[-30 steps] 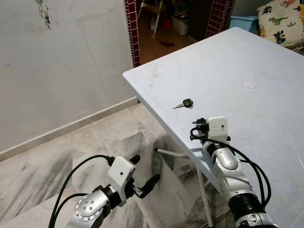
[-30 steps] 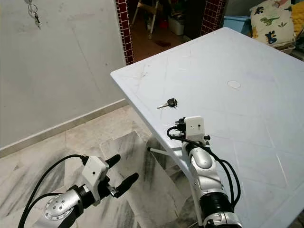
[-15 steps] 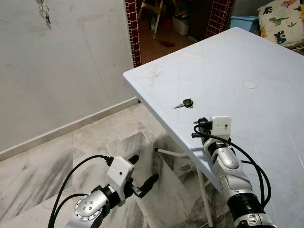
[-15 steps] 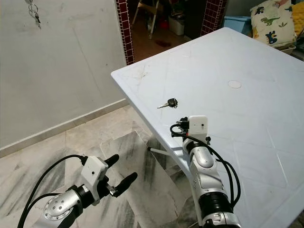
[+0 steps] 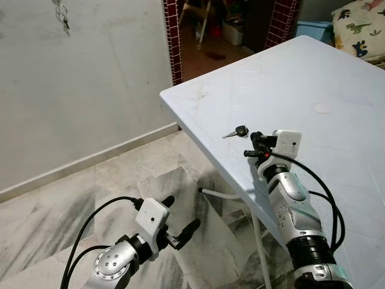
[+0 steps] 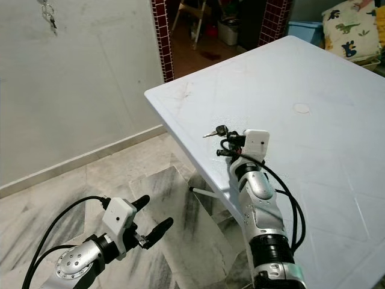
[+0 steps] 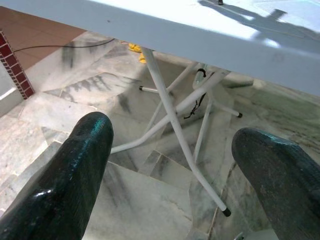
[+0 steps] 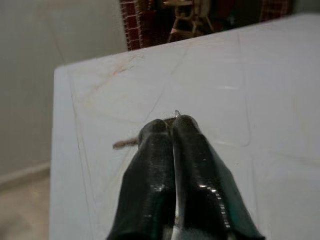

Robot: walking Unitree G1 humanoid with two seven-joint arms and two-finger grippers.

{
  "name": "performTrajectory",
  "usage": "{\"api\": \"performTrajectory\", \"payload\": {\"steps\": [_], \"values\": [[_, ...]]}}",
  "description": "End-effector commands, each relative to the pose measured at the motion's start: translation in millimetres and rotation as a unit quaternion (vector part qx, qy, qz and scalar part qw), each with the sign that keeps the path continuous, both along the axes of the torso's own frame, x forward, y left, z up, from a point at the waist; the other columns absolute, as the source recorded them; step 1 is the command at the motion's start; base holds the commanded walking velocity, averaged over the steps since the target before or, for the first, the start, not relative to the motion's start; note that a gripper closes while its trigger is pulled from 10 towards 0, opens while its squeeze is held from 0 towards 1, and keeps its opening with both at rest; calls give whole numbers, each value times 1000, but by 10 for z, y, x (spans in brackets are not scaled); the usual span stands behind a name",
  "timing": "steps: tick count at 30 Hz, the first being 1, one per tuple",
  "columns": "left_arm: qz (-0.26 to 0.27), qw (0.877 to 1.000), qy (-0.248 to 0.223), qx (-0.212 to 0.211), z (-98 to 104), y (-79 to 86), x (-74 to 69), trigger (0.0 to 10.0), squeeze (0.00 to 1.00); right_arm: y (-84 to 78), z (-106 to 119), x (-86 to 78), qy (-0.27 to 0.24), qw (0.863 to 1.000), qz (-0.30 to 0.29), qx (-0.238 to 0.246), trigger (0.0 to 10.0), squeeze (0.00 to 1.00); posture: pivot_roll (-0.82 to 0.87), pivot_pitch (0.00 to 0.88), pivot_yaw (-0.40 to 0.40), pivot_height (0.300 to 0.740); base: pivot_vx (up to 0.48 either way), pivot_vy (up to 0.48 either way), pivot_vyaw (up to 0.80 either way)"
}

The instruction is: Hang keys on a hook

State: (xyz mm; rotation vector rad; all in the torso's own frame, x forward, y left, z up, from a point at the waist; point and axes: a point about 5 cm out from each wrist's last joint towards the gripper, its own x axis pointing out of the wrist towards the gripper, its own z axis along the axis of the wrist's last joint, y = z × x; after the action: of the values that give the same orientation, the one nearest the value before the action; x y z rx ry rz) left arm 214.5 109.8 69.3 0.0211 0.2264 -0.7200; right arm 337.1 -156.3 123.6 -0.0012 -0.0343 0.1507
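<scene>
"Where is the key (image 5: 238, 131)?"

"It lies on the white table (image 5: 337, 72), near the edge that faces the wall (image 5: 90, 90)."

"And the robot's right gripper (image 8: 175, 122)?"

"It is right beside the key. Its two black fingers (image 8: 195, 165) are pressed together. From the wrist camera the tips hide most of the key, and a bit of the key pokes out at the side. I cannot tell if they touch it."

"What about the left gripper (image 5: 179, 221)?"

"That one hangs over the marble floor (image 5: 54, 205), away from the table. Its fingers (image 7: 75, 170) are spread wide, with nothing between them. Past them you can see the white table legs (image 7: 175, 125)."

"Is there anything on the wall?"

"Yes, a bunch of keys (image 5: 62, 13) hangs high up on the wall, far from the table."
</scene>
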Motion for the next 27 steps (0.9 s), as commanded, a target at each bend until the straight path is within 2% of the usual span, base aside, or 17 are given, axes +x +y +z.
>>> {"api": "performTrajectory", "payload": {"steps": [1,7,12,27], "values": [[6,1000,3,8,-25,30,-10,10000,0,16,8,-23,-8,1000,4,-21,10000,1000,41,79,59,740,0,0,0],[4,1000,4,8,-25,19,-19,10000,0,-73,-136,-109,10,998,-2,-64,10000,1000,38,82,57,740,0,0,0],[3,1000,5,7,-25,13,-24,10000,0,-111,-189,-122,15,997,-6,-78,10000,1000,36,83,57,740,0,0,0],[1,1000,5,9,-24,16,-27,10000,0,-102,-325,-134,38,996,-6,-84,10000,1000,39,86,56,740,0,0,0]]}}
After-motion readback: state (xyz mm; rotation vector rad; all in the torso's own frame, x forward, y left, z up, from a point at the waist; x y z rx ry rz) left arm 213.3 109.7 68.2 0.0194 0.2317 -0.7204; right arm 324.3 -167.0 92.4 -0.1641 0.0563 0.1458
